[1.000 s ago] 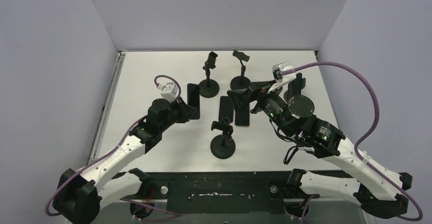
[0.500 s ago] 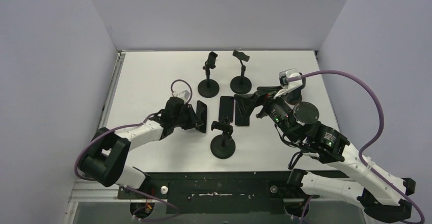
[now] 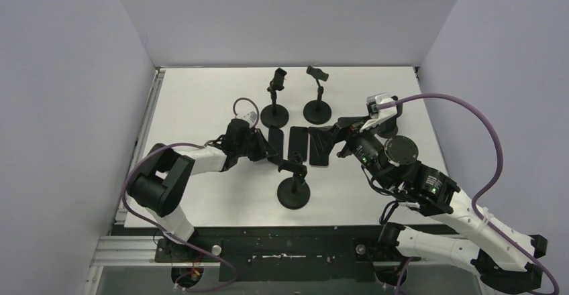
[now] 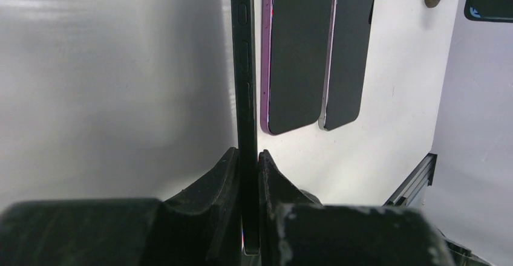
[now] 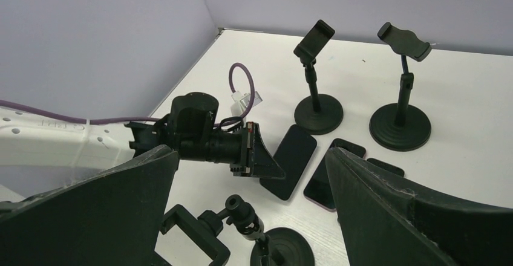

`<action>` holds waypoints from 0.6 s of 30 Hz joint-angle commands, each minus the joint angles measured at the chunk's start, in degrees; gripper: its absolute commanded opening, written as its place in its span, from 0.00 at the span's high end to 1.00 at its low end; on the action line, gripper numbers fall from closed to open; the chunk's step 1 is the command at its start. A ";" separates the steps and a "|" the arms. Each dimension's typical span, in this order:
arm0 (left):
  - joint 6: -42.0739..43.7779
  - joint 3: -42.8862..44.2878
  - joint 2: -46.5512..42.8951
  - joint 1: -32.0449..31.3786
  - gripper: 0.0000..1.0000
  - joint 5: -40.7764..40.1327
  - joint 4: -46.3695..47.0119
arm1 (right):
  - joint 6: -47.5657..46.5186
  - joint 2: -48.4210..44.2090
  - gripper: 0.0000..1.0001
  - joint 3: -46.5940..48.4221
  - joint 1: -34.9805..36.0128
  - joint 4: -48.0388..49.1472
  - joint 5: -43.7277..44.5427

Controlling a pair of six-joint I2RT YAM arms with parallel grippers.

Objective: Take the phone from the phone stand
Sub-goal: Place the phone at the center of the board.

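The phone, pinched by the left gripper, is being brought in from nine o'clock for set-down beside two flat phones; right gripper spread.

Look at the phone: it is black and thin, and it is off the stand. It lies low over the table, just left of two other phones. The left tool pinches one end. The near stand stands upright beside it.

Left arm, right arm: white shells, black joints, purple cables. Left gripper: matte black plastic.
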 commanded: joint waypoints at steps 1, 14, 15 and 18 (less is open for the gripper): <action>-0.87 4.42 2.43 0.65 1.00 2.77 6.41 | 0.80 -0.74 0.00 -0.17 0.06 0.64 0.43; -2.91 5.00 8.87 0.56 0.93 6.85 9.33 | 1.58 -0.56 0.00 -0.07 0.06 -0.16 0.82; -2.88 5.04 9.05 0.56 0.91 6.94 9.43 | 1.60 -0.52 0.00 -0.11 0.11 -0.12 0.83; -2.69 4.92 8.99 0.77 0.83 6.78 8.76 | 1.76 -0.26 0.00 -0.03 0.09 -0.26 0.91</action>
